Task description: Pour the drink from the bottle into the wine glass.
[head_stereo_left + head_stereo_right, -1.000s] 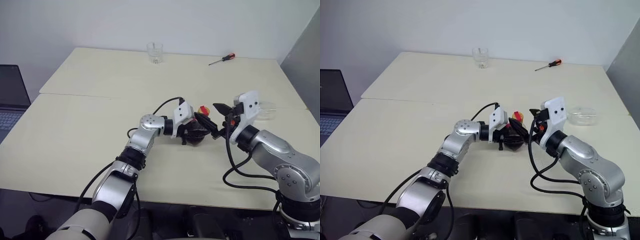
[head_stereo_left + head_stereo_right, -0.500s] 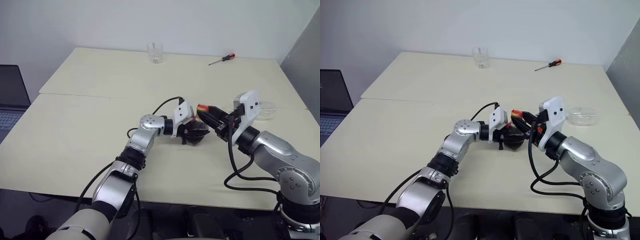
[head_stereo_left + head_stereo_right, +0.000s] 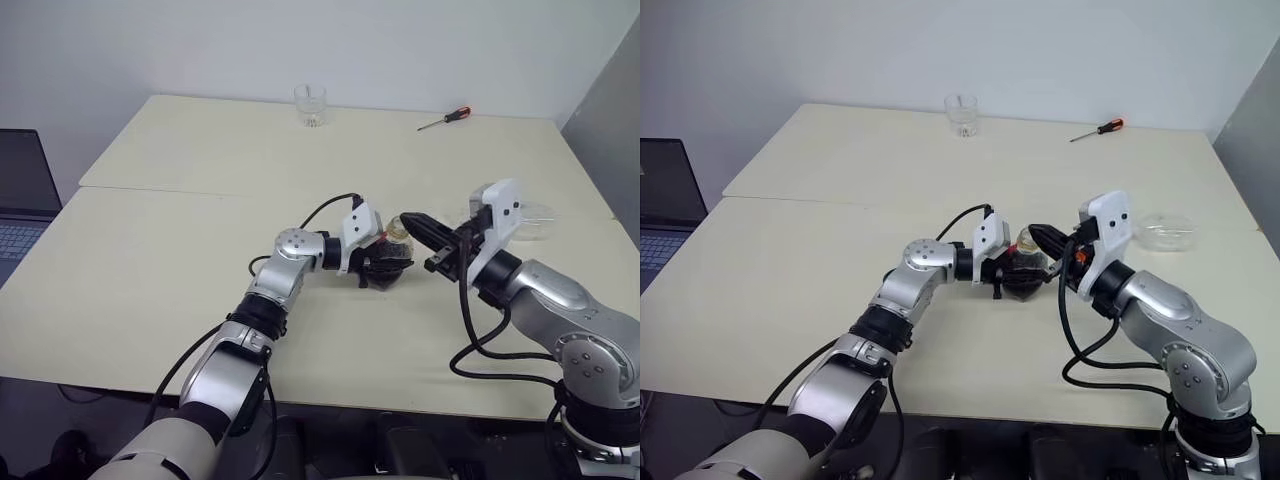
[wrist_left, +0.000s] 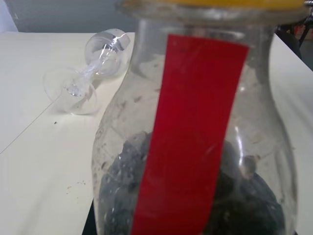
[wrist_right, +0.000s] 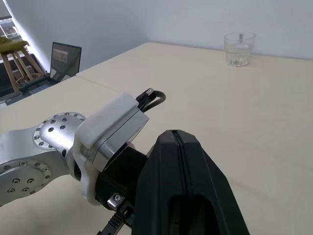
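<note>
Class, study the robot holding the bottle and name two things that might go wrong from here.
1. The wine glass lies on its side on the table, so pouring now would likely spill the drink.
2. The right gripper is shut at the top of the bottle held in the left gripper; a tug there may tip it.

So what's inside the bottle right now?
Dark drink sits in the bottom of the bottle; the upper body looks empty. The red label strip covers the middle, so the exact level behind it can't be seen.
</note>
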Controlling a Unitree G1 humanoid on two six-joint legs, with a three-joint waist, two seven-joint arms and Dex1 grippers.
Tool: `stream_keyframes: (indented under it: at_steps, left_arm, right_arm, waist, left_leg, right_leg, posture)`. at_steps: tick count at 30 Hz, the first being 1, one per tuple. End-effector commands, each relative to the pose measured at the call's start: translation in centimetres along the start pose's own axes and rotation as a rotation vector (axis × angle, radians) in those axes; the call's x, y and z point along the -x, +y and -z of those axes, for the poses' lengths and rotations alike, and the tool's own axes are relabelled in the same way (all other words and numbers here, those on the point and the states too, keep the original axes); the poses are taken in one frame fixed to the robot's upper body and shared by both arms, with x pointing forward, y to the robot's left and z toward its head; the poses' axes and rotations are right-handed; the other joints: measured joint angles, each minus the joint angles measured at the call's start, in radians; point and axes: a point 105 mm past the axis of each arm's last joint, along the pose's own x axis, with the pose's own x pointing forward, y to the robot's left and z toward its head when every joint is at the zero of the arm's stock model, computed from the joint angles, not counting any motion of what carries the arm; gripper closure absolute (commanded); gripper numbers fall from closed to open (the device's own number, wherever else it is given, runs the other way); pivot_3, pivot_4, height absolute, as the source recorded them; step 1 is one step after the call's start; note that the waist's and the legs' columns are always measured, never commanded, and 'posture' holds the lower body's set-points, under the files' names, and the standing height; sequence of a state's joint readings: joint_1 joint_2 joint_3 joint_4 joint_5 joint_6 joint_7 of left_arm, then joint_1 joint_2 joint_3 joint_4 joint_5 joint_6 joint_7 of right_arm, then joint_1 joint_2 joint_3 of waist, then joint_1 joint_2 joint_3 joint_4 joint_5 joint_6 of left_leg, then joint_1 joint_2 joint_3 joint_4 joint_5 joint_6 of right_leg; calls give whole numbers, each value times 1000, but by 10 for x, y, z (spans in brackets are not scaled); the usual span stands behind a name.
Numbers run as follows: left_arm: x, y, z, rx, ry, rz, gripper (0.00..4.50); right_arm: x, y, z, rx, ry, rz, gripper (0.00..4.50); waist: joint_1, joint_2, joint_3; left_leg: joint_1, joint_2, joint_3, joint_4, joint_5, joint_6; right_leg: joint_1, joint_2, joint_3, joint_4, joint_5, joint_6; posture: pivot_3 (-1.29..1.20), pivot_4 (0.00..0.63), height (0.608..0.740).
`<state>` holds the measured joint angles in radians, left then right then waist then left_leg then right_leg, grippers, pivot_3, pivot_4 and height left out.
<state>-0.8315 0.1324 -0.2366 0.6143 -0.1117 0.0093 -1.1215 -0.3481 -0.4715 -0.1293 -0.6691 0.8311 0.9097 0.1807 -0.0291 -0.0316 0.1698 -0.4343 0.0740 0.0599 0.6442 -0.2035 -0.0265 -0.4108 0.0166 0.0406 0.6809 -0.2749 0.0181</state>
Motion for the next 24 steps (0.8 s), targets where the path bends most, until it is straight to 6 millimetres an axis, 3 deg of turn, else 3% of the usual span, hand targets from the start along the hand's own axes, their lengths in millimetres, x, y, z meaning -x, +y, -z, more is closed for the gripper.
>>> stream_keyframes:
  at_steps: [1,13,24]
  left_arm:
    - [-1,2,-17,-61,-50,-5,3255]
    - [3,5,-17,-62,-48,-27,3255]
    - [22,28,-17,-54,-39,-148,3255]
  right_arm:
    - [6,-4,-14,31,-48,6,4500]
    - [11,-13,-14,39,-38,32,4500]
    - [12,-19,-16,47,-38,51,4500]
  waist:
    - [0,0,0]
    - [0,0,0]
    - [-1,0,0]
  left_leg:
    - [0,0,0,0,0,0]
    - [0,0,0,0,0,0]
    - [0,0,0,0,0,0]
  right_leg:
    - [0,0,0,0,0,0]
    - [0,0,0,0,0,0]
    - [0,0,0,0,0,0]
  posture:
    - [0,150,740]
    - [0,150,740]
    - [0,150,740]
